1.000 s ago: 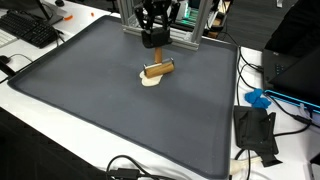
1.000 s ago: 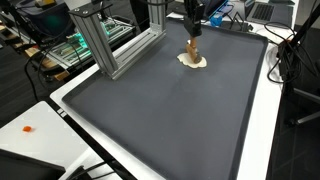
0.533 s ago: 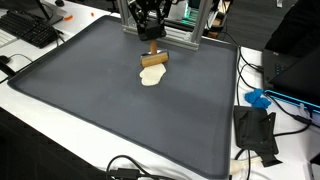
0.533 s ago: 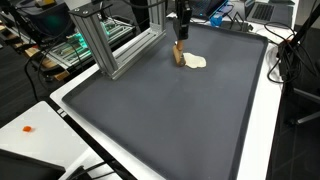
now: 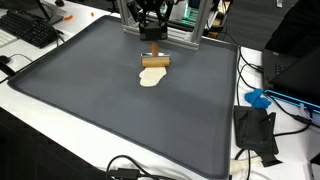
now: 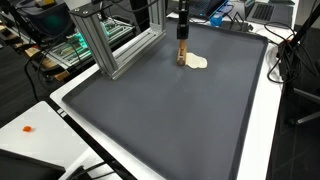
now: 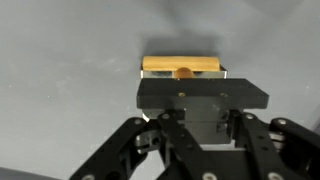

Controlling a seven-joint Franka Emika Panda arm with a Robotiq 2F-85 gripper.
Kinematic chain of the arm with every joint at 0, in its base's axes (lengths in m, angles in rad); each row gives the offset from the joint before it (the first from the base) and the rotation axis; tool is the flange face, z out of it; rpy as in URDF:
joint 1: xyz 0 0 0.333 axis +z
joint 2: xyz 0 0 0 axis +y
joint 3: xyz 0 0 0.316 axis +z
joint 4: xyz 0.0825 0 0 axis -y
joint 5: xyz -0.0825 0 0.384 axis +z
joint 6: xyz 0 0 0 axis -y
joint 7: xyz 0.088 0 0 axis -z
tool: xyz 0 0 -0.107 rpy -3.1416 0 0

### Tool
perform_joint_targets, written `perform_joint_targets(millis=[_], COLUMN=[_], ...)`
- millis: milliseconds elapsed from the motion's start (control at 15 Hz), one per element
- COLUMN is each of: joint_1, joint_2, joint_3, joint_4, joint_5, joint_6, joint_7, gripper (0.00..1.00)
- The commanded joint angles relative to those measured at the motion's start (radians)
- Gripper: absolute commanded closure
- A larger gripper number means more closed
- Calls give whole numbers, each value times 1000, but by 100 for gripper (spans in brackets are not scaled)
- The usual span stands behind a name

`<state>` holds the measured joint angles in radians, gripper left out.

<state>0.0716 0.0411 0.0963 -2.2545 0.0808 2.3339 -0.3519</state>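
Observation:
My gripper [image 5: 152, 36] hangs over the far side of the dark mat [image 5: 90, 110] and is shut on the stem of a small wooden roller [image 5: 155, 62]. The roller lies level, at the far edge of a flat cream piece [image 5: 150, 78] that rests on the mat. In the exterior view from the side, the gripper [image 6: 183, 30] stands upright with the roller [image 6: 182, 56] below it, beside the cream piece [image 6: 197, 62]. The wrist view shows the wooden roller [image 7: 180, 65] beyond a black block [image 7: 200, 95]; the fingertips are hidden behind it.
An aluminium frame [image 6: 105, 45] stands along the mat's far edge, close behind the gripper. A keyboard [image 5: 30, 30] lies off the mat on the white table. A blue object [image 5: 258, 98], a black device [image 5: 255, 132] and cables lie past the opposite edge.
The roller was tilted on top of the cream piece. It has moved off it towards the frame, turned level, and then come slightly back to the piece's far edge.

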Motion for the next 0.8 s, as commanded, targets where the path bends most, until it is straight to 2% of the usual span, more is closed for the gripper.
perform_joint_targets(millis=[0,467,733], joint_1=[9,31,45], joint_2=[-5,20,38], joint_3=[1,-4,-11], joint_4=[-36,-53,-51], joint_5=[-3,-159,-279], joint_6=[73,225,257], joint_7=[145,495,692], gripper=[78,78,78])
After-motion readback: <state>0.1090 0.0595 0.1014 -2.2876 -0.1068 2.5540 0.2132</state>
